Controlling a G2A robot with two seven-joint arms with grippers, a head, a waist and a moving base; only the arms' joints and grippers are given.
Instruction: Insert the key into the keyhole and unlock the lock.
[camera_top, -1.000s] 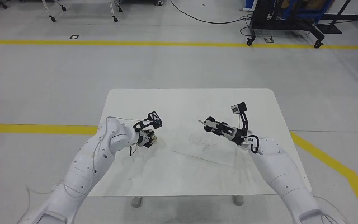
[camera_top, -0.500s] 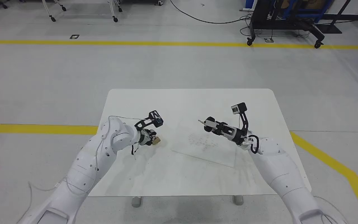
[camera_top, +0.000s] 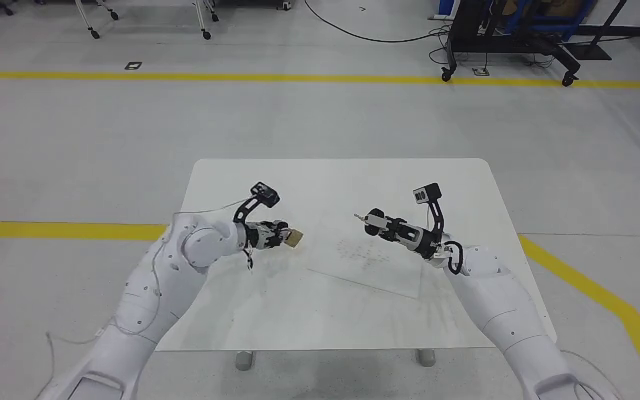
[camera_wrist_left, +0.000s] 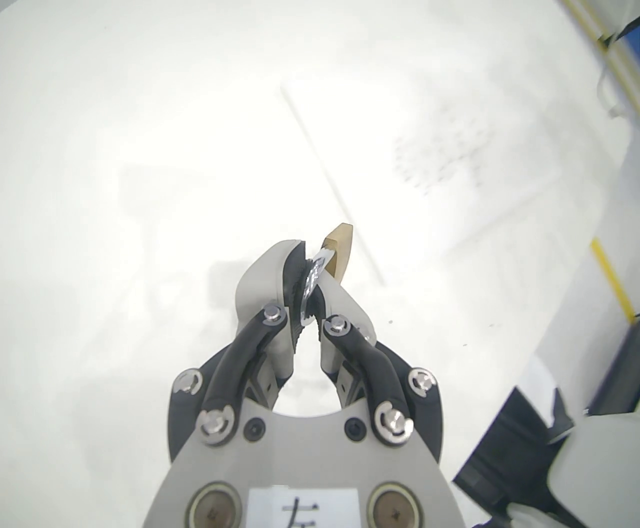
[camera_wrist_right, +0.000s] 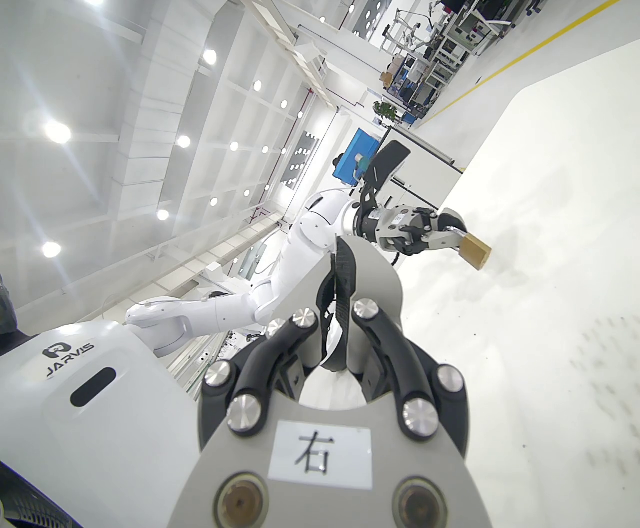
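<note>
Holding the lock (camera_top: 294, 238) by its shackle, the left gripper (camera_top: 281, 236) is clamped tight over the worktop's (camera_top: 340, 320) left half. The right gripper (camera_top: 368, 222) is pinched on the key (camera_top: 357, 215) over the right half, pointing lockward, not touching.
</note>
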